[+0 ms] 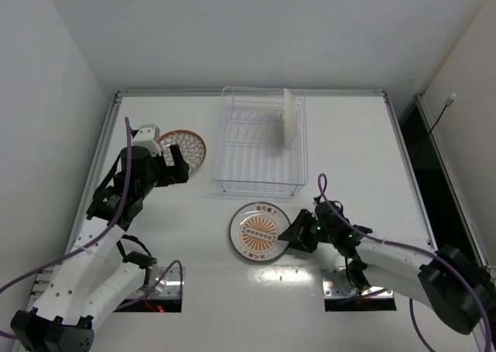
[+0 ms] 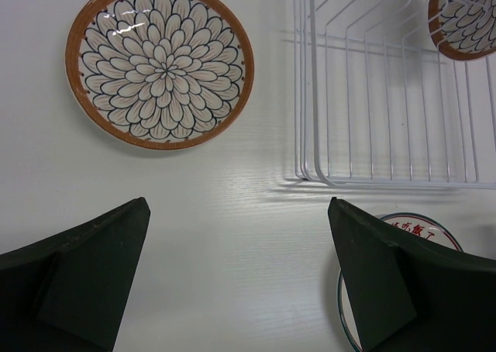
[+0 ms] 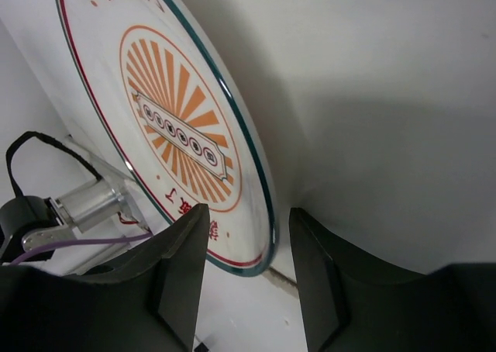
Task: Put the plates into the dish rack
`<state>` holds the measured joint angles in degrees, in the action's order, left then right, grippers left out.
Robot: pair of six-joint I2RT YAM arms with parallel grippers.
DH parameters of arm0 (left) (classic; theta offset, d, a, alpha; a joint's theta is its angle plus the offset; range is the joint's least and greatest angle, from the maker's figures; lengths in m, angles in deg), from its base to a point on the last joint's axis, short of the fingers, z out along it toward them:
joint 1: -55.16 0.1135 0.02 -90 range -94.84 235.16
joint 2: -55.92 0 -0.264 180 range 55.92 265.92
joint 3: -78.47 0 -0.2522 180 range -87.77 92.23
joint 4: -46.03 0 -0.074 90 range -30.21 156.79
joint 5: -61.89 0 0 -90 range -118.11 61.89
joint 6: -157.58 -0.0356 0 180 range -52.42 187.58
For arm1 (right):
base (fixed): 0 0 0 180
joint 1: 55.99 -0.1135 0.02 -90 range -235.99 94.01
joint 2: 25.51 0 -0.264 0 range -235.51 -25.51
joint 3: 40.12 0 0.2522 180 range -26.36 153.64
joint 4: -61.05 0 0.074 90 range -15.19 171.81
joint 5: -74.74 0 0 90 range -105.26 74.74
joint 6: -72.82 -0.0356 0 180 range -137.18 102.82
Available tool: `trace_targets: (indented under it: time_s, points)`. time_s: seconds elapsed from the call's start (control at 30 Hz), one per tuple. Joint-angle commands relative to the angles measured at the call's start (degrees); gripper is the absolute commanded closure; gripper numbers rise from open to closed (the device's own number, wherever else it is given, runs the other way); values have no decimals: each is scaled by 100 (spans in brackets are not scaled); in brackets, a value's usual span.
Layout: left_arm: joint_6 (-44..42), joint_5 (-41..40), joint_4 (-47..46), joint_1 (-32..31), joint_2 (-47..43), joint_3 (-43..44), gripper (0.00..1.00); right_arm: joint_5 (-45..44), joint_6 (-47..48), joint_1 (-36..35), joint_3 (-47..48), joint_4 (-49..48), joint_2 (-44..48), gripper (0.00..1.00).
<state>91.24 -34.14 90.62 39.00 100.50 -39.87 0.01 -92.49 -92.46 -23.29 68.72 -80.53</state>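
White tabletop [image 1: 349, 150] carries the clear wire dish rack [image 1: 261, 143] toward its far middle. One orange-rimmed plate [image 1: 291, 119] stands on edge among the dividers at the rack's right side. In the left wrist view its patterned face [image 2: 465, 18] shows at the upper right, behind the rack's wires [image 2: 387, 96].

A second orange-rimmed lattice plate [image 1: 186, 149] lies flat on the tabletop just left of the rack, face up. The left gripper [image 1: 177, 164] hangs over the tabletop at that plate's near edge. Its jaws are spread wide and hold nothing. From its own camera the two dark fingers [image 2: 85, 282] frame bare tabletop, with the lattice plate [image 2: 159, 63] beyond them.

The sunburst plate [image 1: 260, 232] lies near the front of the rack, apart from it. The right gripper [image 1: 298, 236] is low at this plate's right edge. In the right wrist view its fingers [image 3: 178, 274] straddle the rim of the sunburst plate [image 3: 178, 127], one on each side, with the jaws set fairly narrow. Whether they already press on the rim cannot be told.
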Motion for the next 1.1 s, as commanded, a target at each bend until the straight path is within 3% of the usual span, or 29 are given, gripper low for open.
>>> trace_targets:
  time_s: [0.0,0.13,0.27,0.3,0.47,0.63,0.77,0.8,0.93,1.07]
  points:
    - [60,-31,-77,-45,-19,9,0,-304,174,-36,-194,-191,-535,57]
    - [60,22,-77,-45,33,9,0,-244,376,-36,0,-428,-1219,62]
    - [60,22,-77,-45,33,9,0,-244,561,-36,132,-201,-1379,97]
    - [60,22,-77,-45,33,9,0,-244,613,-36,132,-130,-1318,100]
    - [60,75,-77,-45,33,9,0,-690,1025,-89,369,1194,-415,100]
    - [60,75,-77,-45,-19,9,0,-858,1492,-141,817,3251,1734,100]
    - [60,75,-77,-45,-19,9,0,-1455,1878,-141,2096,4938,2618,100]
    - [60,75,-77,-45,-19,9,0,-1796,1940,-141,2379,5516,2620,100]
    - [60,22,-77,-45,-19,9,0,-2624,2283,-141,4073,6337,2436,100]
    - [60,22,-77,-45,-19,9,0,-3336,2635,-141,5105,6462,1856,100]
